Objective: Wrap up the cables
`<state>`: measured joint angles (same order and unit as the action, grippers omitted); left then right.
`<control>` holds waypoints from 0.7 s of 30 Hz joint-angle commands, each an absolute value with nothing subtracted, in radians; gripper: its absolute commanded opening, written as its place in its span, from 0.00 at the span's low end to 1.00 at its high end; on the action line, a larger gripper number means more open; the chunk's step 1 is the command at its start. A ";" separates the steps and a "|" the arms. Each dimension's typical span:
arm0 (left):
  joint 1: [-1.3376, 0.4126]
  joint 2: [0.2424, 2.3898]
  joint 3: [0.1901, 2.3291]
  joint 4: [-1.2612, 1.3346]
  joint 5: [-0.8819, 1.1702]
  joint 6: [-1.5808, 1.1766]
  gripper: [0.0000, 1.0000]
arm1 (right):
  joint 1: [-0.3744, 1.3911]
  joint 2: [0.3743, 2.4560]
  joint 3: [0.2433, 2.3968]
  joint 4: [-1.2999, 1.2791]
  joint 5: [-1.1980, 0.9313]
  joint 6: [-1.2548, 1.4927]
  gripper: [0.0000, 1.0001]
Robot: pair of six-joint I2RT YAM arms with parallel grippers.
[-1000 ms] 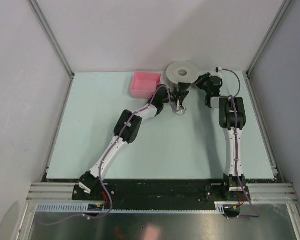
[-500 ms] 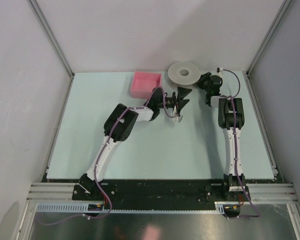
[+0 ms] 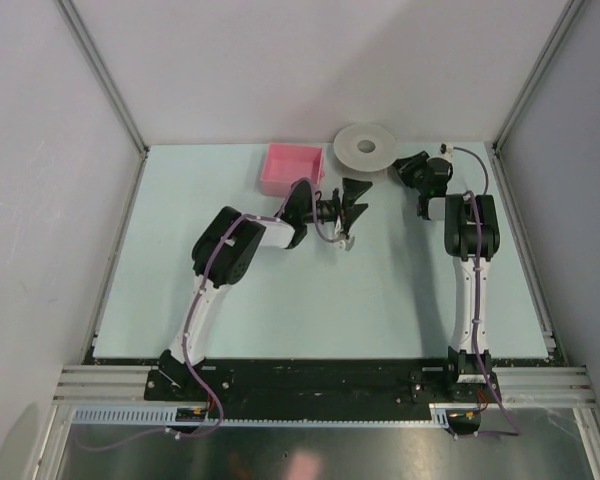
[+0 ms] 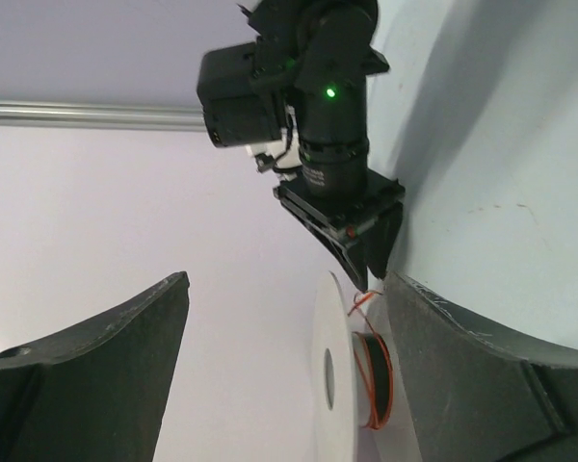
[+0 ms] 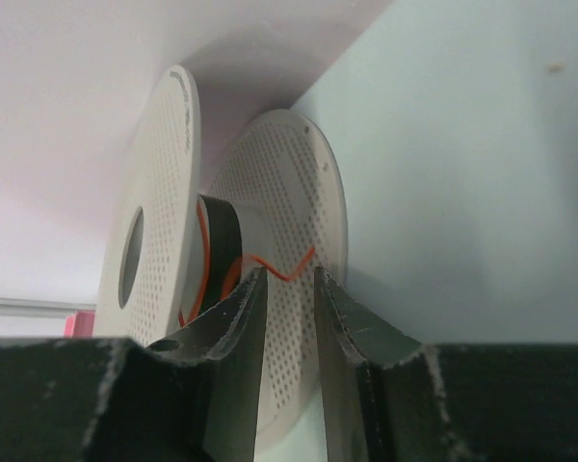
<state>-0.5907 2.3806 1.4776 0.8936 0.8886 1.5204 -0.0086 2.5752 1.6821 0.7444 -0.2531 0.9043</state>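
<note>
A white spool (image 3: 368, 148) lies at the table's far edge. The thin orange cable (image 5: 204, 252) is wound round the spool's black core (image 5: 219, 245). Its free end (image 5: 281, 270) kinks out just past my right gripper (image 5: 287, 281), whose jaws stand a narrow gap apart and pinch nothing. In the top view the right gripper (image 3: 408, 165) sits at the spool's right rim. My left gripper (image 3: 352, 208) is open wide and empty, a short way in front of the spool. Its wrist view looks at the spool (image 4: 329, 375) edge-on, with the cable (image 4: 383, 371) showing.
A pink tray (image 3: 292, 168) stands just left of the spool, close behind the left arm's wrist. Grey enclosure walls rise right behind the spool and along both table sides.
The left gripper has pulled back from the spool toward the near left, its arm folding in. The right gripper has opened slightly at the spool's rim.
</note>
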 commanded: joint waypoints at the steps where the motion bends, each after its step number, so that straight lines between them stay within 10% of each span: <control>1: -0.571 2.280 1.409 0.986 0.911 1.550 0.87 | -0.042 2.477 1.586 0.694 -0.239 0.859 0.31; 14: -0.563 2.148 1.167 0.986 0.954 1.529 0.92 | -0.068 2.257 1.389 0.588 -0.296 0.737 0.37; 21: -0.552 1.946 0.966 0.986 0.846 1.398 0.99 | -0.084 2.050 1.271 0.487 -0.399 0.598 0.69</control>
<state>-0.5632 2.1105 1.0504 0.8963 0.8921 1.4731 -0.0727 2.2116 1.3079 0.5358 -0.3233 0.7158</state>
